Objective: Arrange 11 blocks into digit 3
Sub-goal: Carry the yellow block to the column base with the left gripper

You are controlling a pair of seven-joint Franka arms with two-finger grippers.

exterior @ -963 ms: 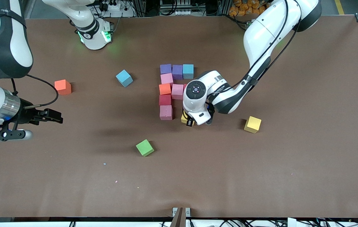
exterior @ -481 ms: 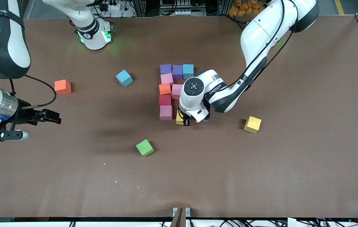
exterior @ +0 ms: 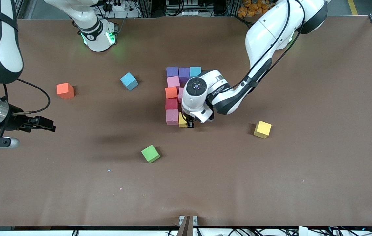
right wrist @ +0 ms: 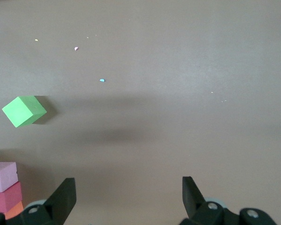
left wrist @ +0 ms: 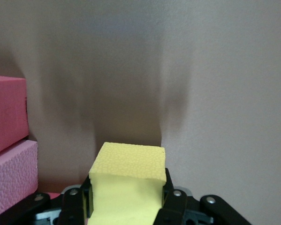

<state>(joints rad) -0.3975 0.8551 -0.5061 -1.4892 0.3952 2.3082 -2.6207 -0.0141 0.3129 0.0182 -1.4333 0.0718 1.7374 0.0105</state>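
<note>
The left gripper [exterior: 188, 124] pinched a yellow block [exterior: 182, 120] beside the lowest pink block [exterior: 172, 117], at 3 o'clock of it; it should sit flush before release. The right gripper [right wrist: 127, 197] waited, spread. Only the left wrist view showed the fingers [left wrist: 172, 200] squeezing the foam

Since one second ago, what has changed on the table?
The left hand, shut on a yellow cube, carried it toward the pink cube at the column's near end, now beside it. The right hand, open, drew back slightly. All other cubes stayed.
</note>
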